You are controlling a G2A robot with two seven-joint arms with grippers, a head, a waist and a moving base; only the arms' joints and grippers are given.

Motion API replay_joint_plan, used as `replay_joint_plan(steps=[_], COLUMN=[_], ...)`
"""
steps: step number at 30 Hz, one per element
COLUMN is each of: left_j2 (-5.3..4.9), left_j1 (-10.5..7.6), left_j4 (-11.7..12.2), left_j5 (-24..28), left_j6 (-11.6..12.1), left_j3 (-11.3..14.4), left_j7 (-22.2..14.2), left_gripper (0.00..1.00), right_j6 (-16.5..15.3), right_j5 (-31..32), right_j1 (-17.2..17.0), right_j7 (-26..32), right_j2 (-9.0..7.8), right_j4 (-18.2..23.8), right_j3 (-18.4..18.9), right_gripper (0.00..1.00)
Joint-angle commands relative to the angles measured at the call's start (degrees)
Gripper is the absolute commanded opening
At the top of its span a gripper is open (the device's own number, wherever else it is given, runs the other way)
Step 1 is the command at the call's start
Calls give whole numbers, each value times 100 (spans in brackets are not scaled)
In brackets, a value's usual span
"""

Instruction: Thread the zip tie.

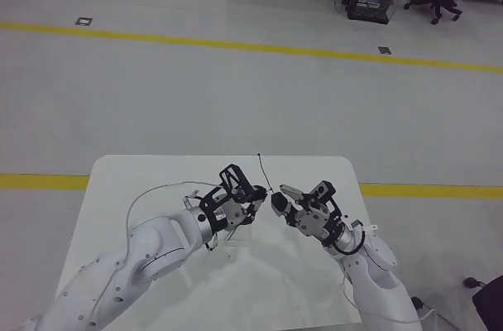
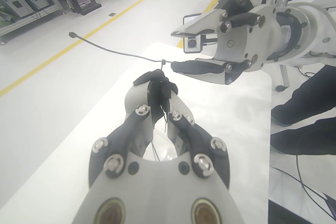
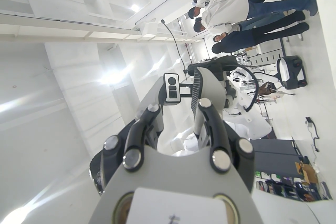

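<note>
I had the left claw (image 2: 158, 82) clamped shut on the black zip tie (image 2: 110, 51), holding it up off the bench (image 2: 236, 109) with its long strap poking out free, presumably so the wide-open, empty right claw (image 2: 174, 49) just beside it could grab on for threading.
</note>
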State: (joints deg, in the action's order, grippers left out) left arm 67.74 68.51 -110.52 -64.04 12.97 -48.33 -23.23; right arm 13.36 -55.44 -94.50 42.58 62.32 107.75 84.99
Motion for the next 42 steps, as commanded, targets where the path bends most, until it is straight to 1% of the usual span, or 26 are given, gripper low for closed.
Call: replay_joint_plan(steps=[1, 11, 23, 25, 29, 42], left_j2=[0, 2, 9, 9, 11, 15], left_j1=[4, 14, 4, 5, 9, 14], left_j4=[-1, -12, -7, -8, -8, 16], left_j5=[-2, -3, 0, -5, -5, -30], left_j6=[6, 64, 78, 78, 85, 65], left_j3=[-2, -6, -1, -1, -1, -15], left_j7=[3, 10, -15, -18, -11, 7], left_gripper=[0, 0, 0, 0, 0, 0], right_j6=[7, 15, 46, 54, 65, 30], right_j5=[-2, -9, 1, 6, 15, 24], right_j1=[13, 31, 48, 52, 58, 29], right_j7=[-4, -29, -5, 4, 12, 62], right_j2=[2, 8, 9, 9, 9, 8], right_j4=[-5, -10, -22, -25, -30, -45], right_j3=[-13, -37, -47, -50, -53, -42], right_gripper=[20, 13, 13, 10, 0, 0])
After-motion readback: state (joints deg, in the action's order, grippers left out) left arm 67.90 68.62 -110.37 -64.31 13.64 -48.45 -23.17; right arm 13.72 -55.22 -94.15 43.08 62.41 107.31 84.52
